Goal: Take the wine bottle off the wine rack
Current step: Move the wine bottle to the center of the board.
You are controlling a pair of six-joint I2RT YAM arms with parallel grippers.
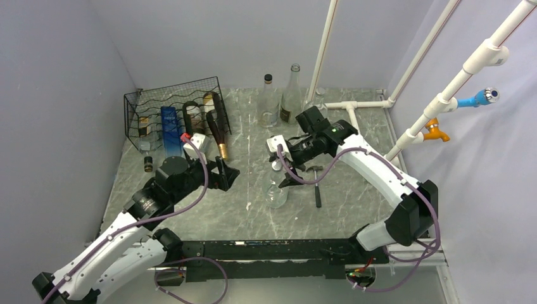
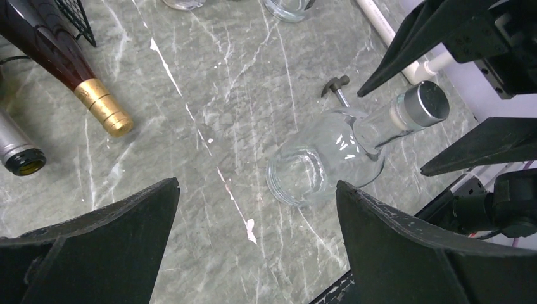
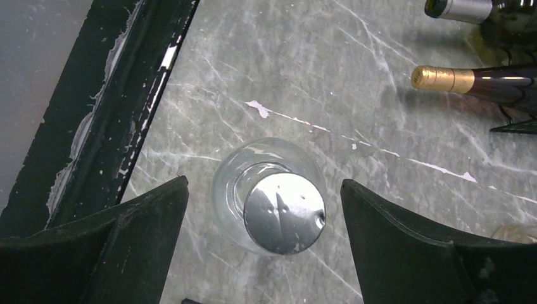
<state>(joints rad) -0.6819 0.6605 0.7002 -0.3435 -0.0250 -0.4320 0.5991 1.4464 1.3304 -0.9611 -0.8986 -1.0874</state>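
Observation:
The black wire wine rack (image 1: 147, 101) stands at the back left with several bottles lying in it. A dark wine bottle with a gold foil neck (image 1: 218, 138) sticks out of its front onto the table; it also shows in the left wrist view (image 2: 101, 109) and in the right wrist view (image 3: 443, 79). My left gripper (image 1: 229, 175) is open and empty in front of the rack, over bare table (image 2: 256, 190). My right gripper (image 1: 289, 172) is open, its fingers either side of the silver cap (image 3: 284, 212) of an upright clear bottle (image 1: 276, 192), not touching it.
A silver-foil bottle neck (image 2: 19, 155) lies beside the gold one. Three clear bottles (image 1: 280, 100) stand at the back. A hammer (image 1: 316, 185) lies right of the clear bottle. White pipes (image 1: 354, 107) run along the back right. A clear bottle with a dark cap lies in the rack.

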